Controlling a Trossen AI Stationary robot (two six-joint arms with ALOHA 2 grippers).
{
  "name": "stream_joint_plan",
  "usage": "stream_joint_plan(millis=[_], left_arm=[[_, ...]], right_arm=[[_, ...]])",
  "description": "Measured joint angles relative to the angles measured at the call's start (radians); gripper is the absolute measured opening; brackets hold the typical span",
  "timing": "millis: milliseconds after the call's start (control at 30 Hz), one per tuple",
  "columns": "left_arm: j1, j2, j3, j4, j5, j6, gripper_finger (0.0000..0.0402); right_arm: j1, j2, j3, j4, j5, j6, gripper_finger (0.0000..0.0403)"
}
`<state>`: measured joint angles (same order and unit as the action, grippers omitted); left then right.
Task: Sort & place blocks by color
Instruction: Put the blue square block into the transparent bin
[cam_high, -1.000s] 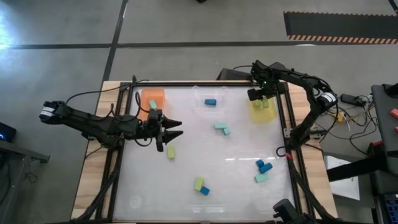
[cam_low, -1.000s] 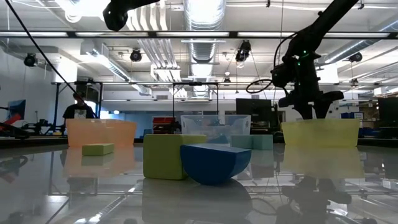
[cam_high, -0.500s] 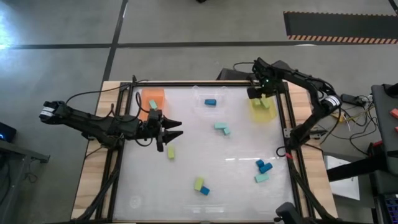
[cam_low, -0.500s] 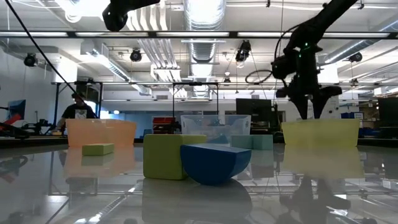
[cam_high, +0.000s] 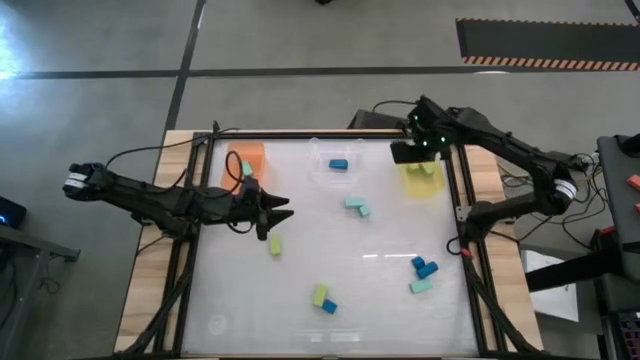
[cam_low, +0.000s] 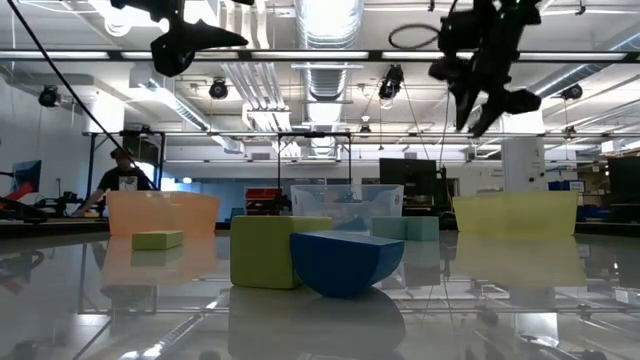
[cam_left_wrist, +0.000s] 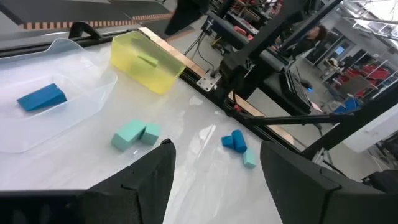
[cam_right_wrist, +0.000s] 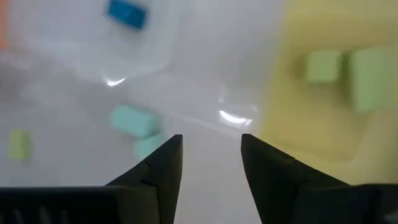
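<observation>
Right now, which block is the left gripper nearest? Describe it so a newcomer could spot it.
Find the orange tray at the table's far left corner, then the left gripper just in front of it. The yellow-green block lies alone on the bare white table just to the near side of its fingertips. Every other loose block on the table sits beside at least one more.

blocks: one blue in clear tray (cam_high: 338, 164) | two yellow-green in yellow tray (cam_right_wrist: 323, 66) | teal pair mid-bench, touching (cam_high: 356, 207) | yellow-green lone (cam_high: 275, 245) | yellow-green plus blue, touching (cam_high: 323, 299) | blue-and-teal cluster near right edge (cam_high: 424, 272)
</observation>
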<state>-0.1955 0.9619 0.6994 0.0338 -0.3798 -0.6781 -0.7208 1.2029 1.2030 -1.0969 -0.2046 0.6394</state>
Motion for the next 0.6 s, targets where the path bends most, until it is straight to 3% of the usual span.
stream_joint_plan(millis=[267, 600], left_arm=[[0.009, 0.000, 0.001, 0.001, 0.000, 0.002, 0.0219], [0.024, 0.000, 0.001, 0.001, 0.000, 0.011, 0.0219]], right_arm=[[0.278, -0.040, 0.000, 0.002, -0.010, 0.158, 0.0138], [0.588, 0.012, -0.037, 0.002, -0.006, 0.379, 0.0144]])
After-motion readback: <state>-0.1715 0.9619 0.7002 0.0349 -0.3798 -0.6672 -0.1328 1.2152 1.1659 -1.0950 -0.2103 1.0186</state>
